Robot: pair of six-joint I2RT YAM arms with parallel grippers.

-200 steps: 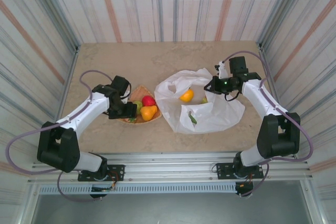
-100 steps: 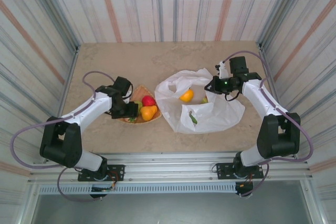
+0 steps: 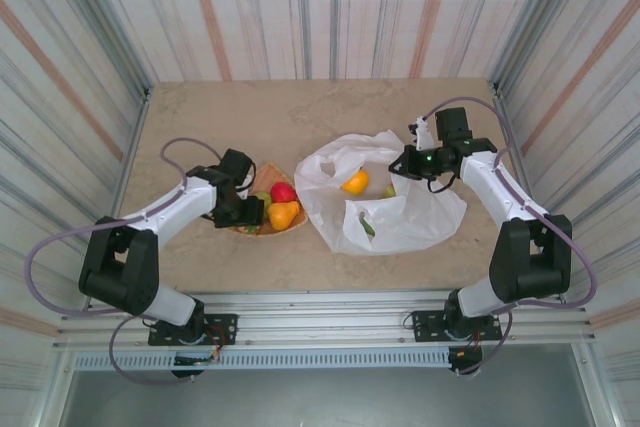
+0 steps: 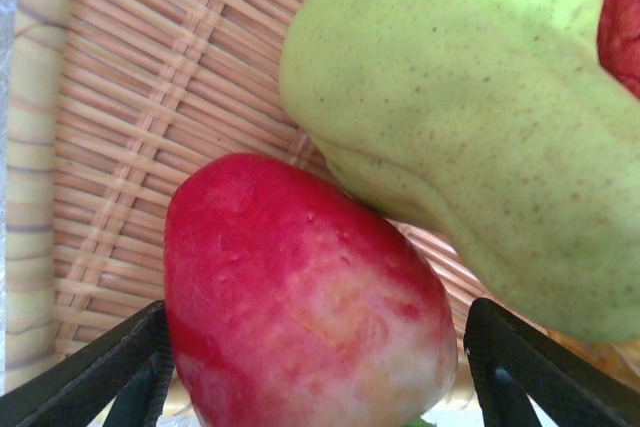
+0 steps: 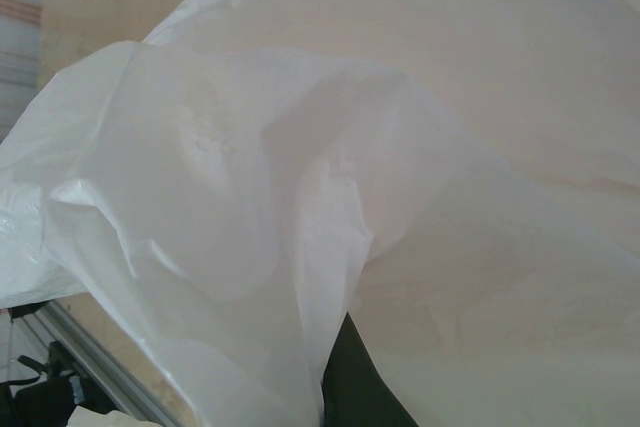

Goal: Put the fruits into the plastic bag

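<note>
**Left fingers straddle a red fruit**

The left gripper [image 3: 250, 212] has its fingers [image 4: 110, 377] spread, one on each side of the red fruit [image 4: 300, 307] on the plate [image 4: 150, 97], not pinching it. A green fruit [image 4: 470, 117] crowds in, touching it. A yellow fruit [image 3: 283, 215] sits at the plate's near right. Bag [image 3: 410, 222] just right of the plate, orange fruit [image 3: 355, 183] inside. The right gripper [image 3: 403, 161] is pinched on the bag's far rim. Open table [image 3: 300, 117] lies beyond.

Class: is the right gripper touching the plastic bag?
Touching. In the right wrist view the plastic bag gathers straight into the shut right gripper, pinched between its fingertips.
</note>
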